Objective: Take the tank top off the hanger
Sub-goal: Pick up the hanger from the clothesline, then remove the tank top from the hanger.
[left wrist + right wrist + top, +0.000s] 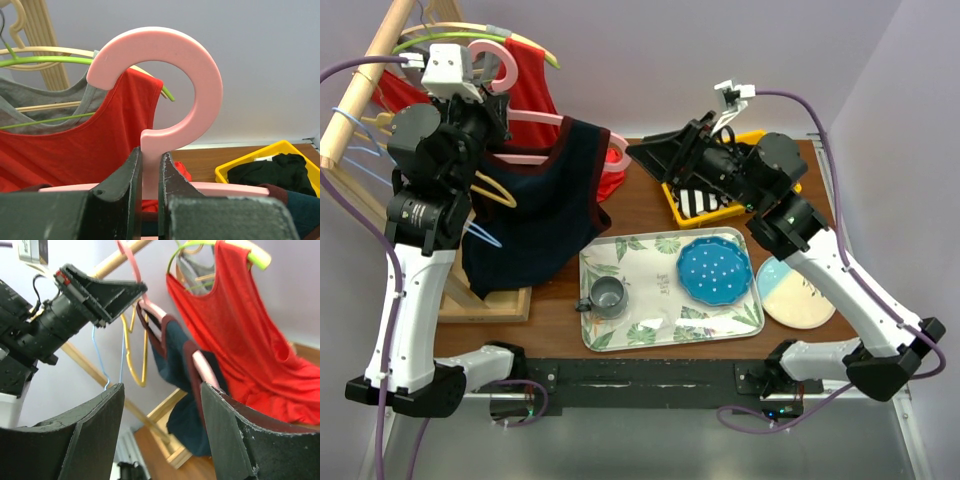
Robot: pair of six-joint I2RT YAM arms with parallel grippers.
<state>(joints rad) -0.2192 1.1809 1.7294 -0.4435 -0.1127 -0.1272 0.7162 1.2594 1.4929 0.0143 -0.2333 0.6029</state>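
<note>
A dark navy tank top point(535, 210) with maroon trim hangs on a pink hanger point(535, 120), which is off the rail. My left gripper point(480, 90) is shut on the hanger's neck point(150, 165), just below its pink hook point(200, 75). My right gripper point(633, 151) stands open beside the hanger's right end, by the top's shoulder, holding nothing. In the right wrist view the tank top point(175, 355) and the hanger's pink arm point(205, 367) show between and beyond the open fingers point(100, 425), with my left gripper point(132, 290) further back.
A red tank top point(525, 95) hangs on a green hanger point(450, 38) on the wooden rack point(365, 80), with yellow and blue hangers nearby. A yellow bin point(675, 205) holds dark clothes. A tray point(620, 335) carries a grey mug point(608, 295) and blue plate point(715, 270).
</note>
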